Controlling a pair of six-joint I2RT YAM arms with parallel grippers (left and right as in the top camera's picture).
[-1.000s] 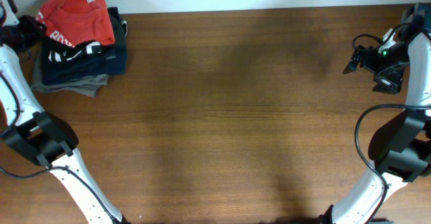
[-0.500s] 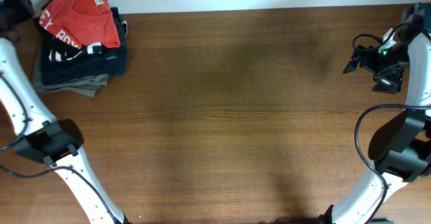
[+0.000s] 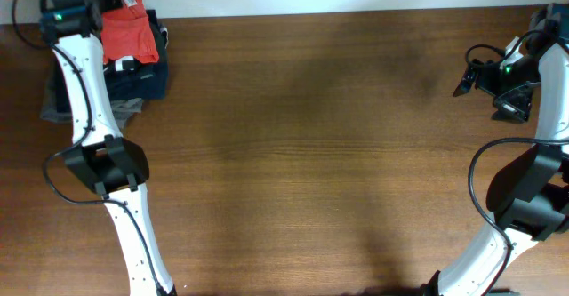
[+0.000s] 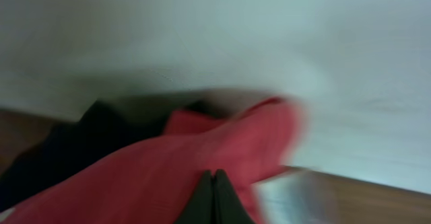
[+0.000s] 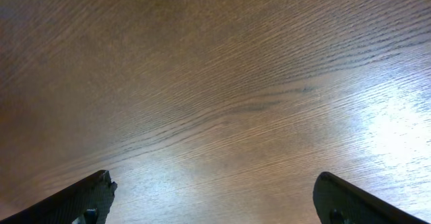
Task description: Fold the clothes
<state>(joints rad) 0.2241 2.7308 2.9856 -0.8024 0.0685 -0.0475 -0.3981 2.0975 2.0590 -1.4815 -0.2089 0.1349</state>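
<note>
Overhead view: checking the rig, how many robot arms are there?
2. The left arm reaches the far-left clothes pile, left claw shut above the red T-shirt; the right arm sits at the right edge, right claw open.

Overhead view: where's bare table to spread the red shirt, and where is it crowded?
The whole middle of the table is bare, from the dark garment stack on the left to the right arm. Crowded only in the far left corner: red T-shirt, stack, left end effector.
</note>
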